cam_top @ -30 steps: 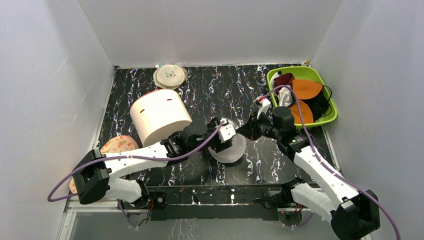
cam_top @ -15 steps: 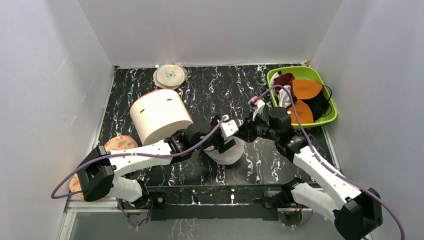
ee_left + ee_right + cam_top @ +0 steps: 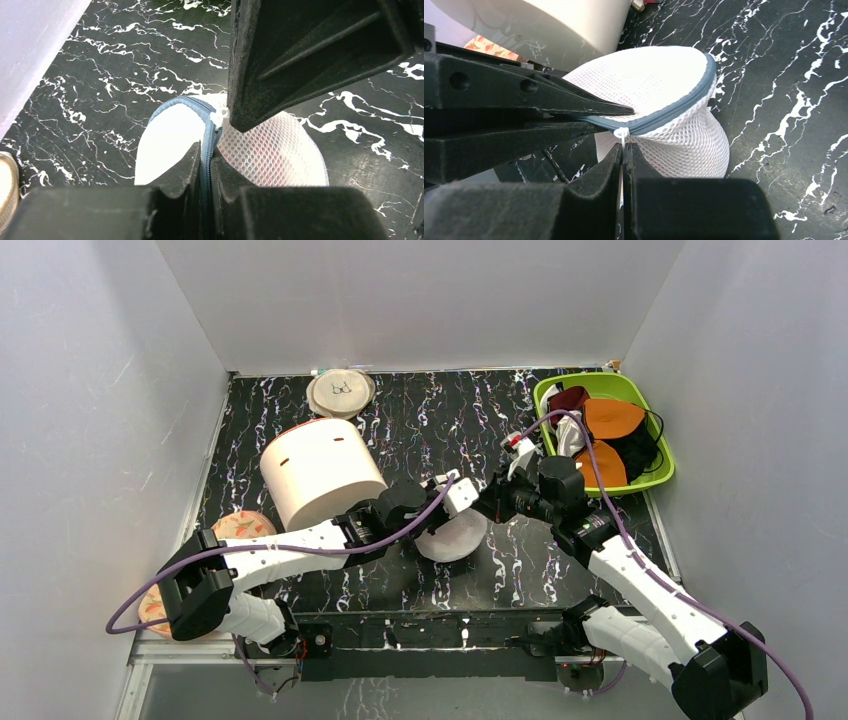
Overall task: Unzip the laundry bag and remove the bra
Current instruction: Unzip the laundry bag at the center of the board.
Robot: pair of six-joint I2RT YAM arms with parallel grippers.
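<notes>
White mesh laundry bag (image 3: 455,538) at the centre of the black marbled tabletop (image 3: 520,570), a faint red showing through its netting. Jaws of the left arm (image 3: 290,540), reaching in from 8 o'clock, are clenched on the bag's blue-grey zip (image 3: 674,107) rim. Jaws of the right arm (image 3: 640,580), from 4 o'clock, pinch the small white zip pull (image 3: 621,134). A cream cylinder (image 3: 320,472) stands at the bag's 10 o'clock, a green tray (image 3: 625,388) at 2 o'clock.
</notes>
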